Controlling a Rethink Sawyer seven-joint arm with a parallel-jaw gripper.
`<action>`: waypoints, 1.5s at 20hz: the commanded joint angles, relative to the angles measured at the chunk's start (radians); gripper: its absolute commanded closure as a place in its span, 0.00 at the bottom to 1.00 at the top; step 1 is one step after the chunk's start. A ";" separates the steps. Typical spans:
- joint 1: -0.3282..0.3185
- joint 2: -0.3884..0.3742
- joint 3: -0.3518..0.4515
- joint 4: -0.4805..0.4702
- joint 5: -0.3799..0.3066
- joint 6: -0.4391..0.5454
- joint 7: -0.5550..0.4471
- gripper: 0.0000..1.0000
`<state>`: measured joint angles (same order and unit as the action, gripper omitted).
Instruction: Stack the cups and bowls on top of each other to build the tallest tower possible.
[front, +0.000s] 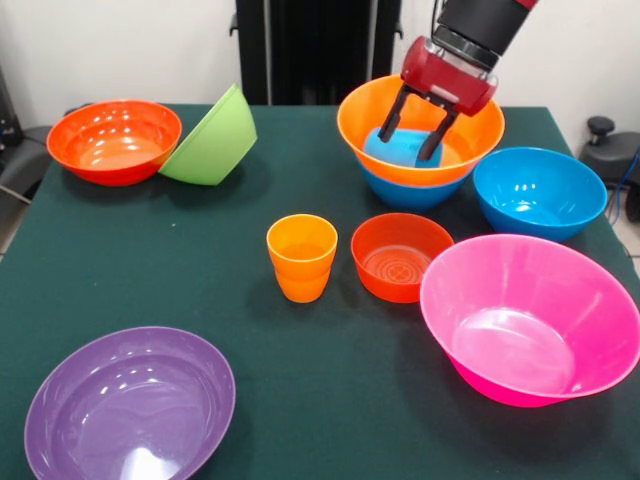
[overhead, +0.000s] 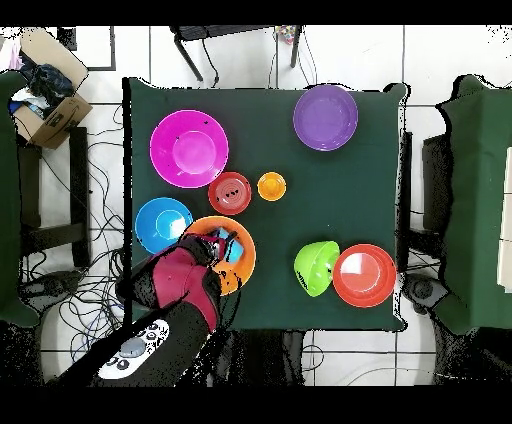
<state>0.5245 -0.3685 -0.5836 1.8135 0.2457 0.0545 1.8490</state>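
Note:
My gripper hangs open inside a large orange bowl at the table's far right, its fingers spread over a light blue cup lying in that bowl. I cannot tell whether they touch the cup. The orange bowl sits nested on a blue bowl, a low tower of two. In the overhead view the gripper covers only the left part of the orange bowl. An orange cup stands upright mid-table beside a small red-orange bowl.
Around them lie a blue bowl, a big pink bowl, a purple bowl and a red-orange bowl with a lime green bowl tilted against it. A cardboard box sits off the table.

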 joint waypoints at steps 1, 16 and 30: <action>0.036 0.060 0.127 -0.064 0.024 0.127 0.160 0.00; 0.013 0.021 0.199 -0.080 -0.026 0.297 0.077 0.00; 0.067 0.118 0.047 -0.154 -0.044 0.522 0.143 0.00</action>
<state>0.5761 -0.3425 -0.5868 1.7400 0.2461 0.4058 1.8490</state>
